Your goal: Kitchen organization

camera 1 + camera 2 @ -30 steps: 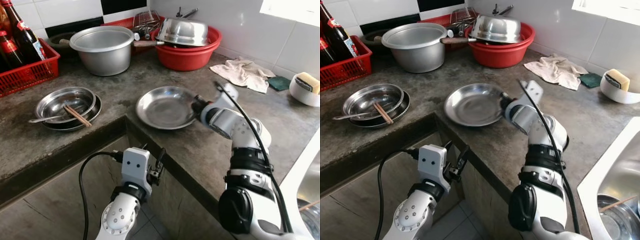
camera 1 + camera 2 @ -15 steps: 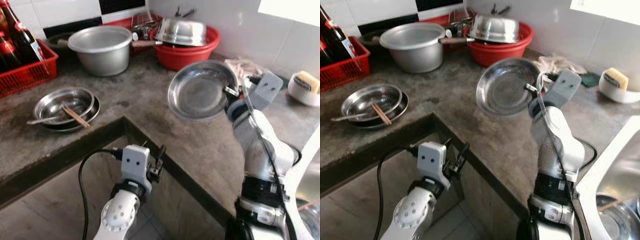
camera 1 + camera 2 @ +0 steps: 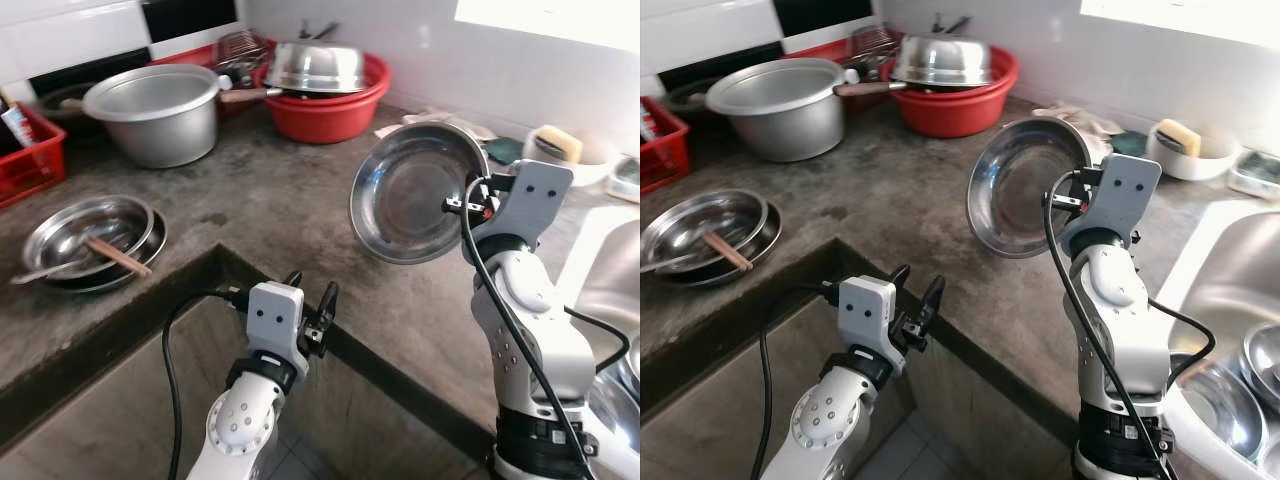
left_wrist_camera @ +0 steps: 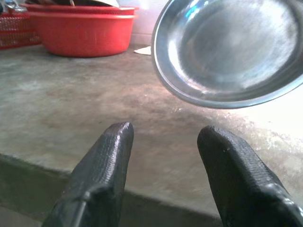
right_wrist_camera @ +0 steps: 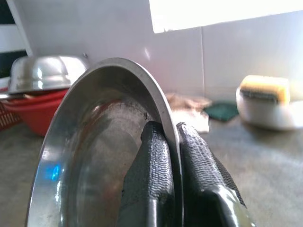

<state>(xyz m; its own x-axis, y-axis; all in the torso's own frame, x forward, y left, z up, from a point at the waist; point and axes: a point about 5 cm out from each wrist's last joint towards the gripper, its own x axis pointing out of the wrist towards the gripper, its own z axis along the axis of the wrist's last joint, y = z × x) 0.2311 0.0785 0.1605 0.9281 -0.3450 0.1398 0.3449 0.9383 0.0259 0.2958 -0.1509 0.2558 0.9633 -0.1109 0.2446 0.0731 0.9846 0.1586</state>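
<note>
A shiny steel plate [image 3: 415,190] hangs on edge above the grey concrete counter [image 3: 270,205], its hollow side facing left. My right gripper [image 5: 171,142] is shut on the plate's rim [image 5: 163,111], one finger on each side. The plate also shows from below in the left wrist view [image 4: 232,47]. My left gripper [image 3: 312,312] is open and empty, low in front of the counter's inner corner edge, its fingers [image 4: 102,170] pointing toward the counter top.
Stacked steel bowls with chopsticks and a spoon [image 3: 85,235] lie at the left. At the back stand a large aluminium pot [image 3: 155,110], a red basin [image 3: 320,95] holding an upturned steel bowl, and a red basket [image 3: 25,155]. A cloth, soap dish [image 3: 560,150] and sink [image 3: 1230,290] lie right.
The right gripper lifted the plate off the counter and tipped it up on edge, carrying it rightward. The camera has swung right, bringing more of the sink into view. The left arm stays put.
</note>
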